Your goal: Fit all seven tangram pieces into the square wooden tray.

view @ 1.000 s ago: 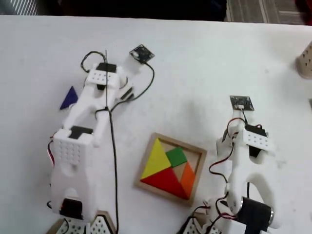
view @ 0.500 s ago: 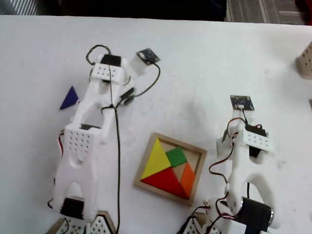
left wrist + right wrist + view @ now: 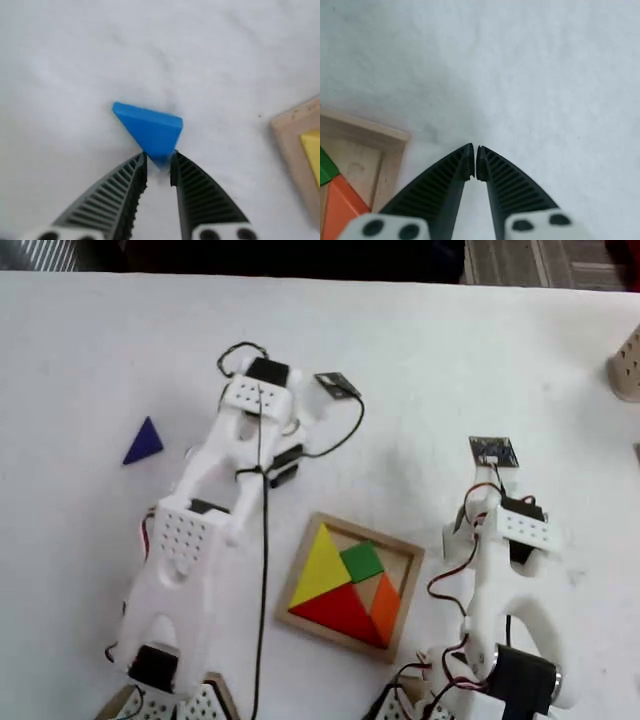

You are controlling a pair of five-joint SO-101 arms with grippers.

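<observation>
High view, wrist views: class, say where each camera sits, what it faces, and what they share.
High view: fixed overhead, looking down at the table; both arms show.
Left wrist view: on the left wrist, facing the left end effector, shut on a blue triangle.
Right wrist view: on the right wrist, facing table past the shut right end effector.
Shared: the tray.

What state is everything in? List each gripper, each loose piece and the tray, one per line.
Left gripper: shut on the light blue triangle, at one corner.
Right gripper: shut, empty, beside the tray.
Tray: partly filled, bare wood showing.
Dark blue triangle: loose on the table, outside the tray.
</observation>
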